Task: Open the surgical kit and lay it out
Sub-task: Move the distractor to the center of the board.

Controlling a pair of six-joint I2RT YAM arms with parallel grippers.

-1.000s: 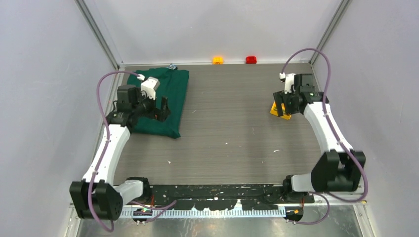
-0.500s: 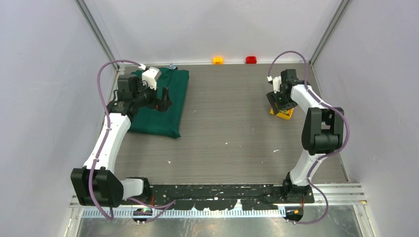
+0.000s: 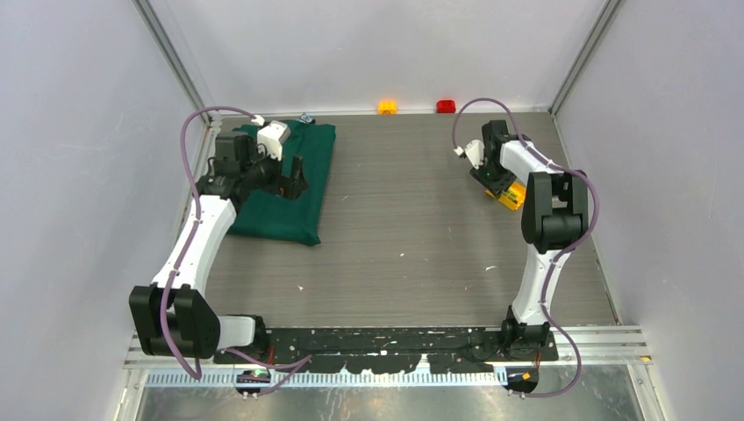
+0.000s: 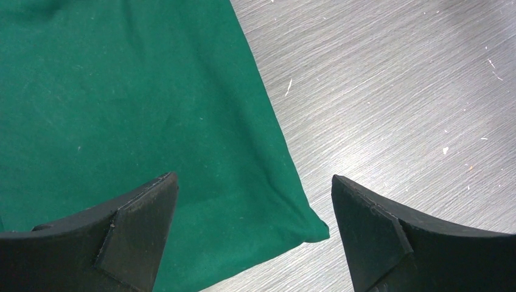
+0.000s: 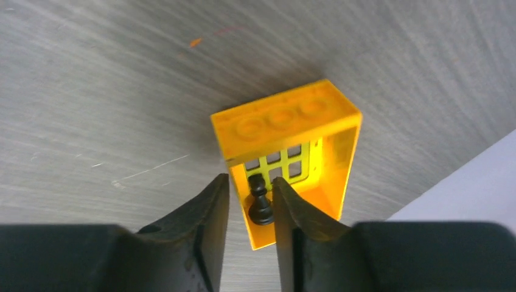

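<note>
Two pincers are mine, and much is hidden from both. My left pincer (image 4: 252, 179) hangs with jaws spread wide over a corner of the dark green cloth drape (image 4: 122, 109), touching nothing. The drape lies folded shut at the far left of the bench (image 3: 412, 246), and whatever it wraps is covered.

My right pincer (image 5: 249, 178) has its jaws drawn close on either side of a small black pawn-shaped piece (image 5: 260, 204) in the one yellow box (image 5: 286, 115). Whether they clamp it I cannot tell, and my fingers cut off the box's near end.

One orange block (image 3: 387, 107) and one red block (image 3: 446, 106) sit at the far edge. One bluish speck (image 3: 306, 117) beside the drape is too small to name.

Grey, scuffed wood-grain covers the bench, and pale walls (image 3: 377, 44) close three sides.
</note>
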